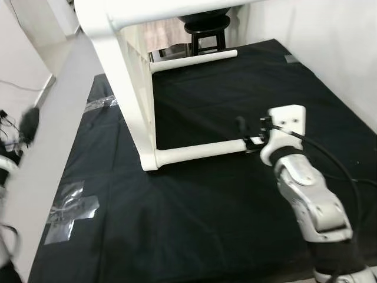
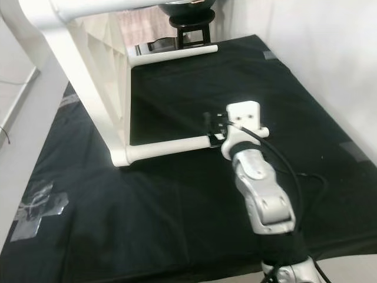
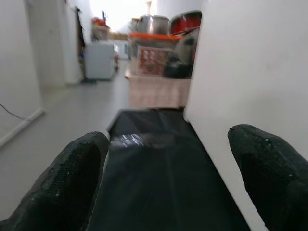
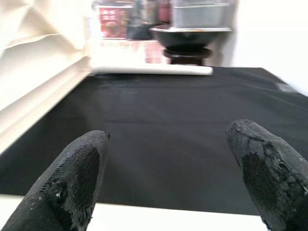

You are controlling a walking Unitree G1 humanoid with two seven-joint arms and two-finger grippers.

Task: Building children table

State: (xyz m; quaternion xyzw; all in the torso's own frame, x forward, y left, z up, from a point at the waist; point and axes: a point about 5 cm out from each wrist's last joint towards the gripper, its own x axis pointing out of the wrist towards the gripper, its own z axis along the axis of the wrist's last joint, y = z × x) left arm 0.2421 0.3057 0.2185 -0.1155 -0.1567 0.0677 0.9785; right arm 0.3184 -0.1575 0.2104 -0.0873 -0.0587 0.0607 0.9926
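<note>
A white plastic children's table (image 1: pixel 126 88) lies on its side on a black cloth over a table top, upper left of frame. The right gripper (image 1: pixel 250 137), fingers spread, reaches over the free end of its near white round leg (image 1: pixel 200 151), centre frame. Likely a grasping step; moving along the leg, still open, comes next. The left gripper (image 3: pixel 168 178) is open, moving.

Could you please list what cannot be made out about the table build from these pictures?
- White table frame: its top is cut off by the upper edge of the head views.
- Right gripper: contact with the lower leg bar is hidden behind the wrist housing.
- Left gripper: fingers open; background shelves too blurred to read.
</note>
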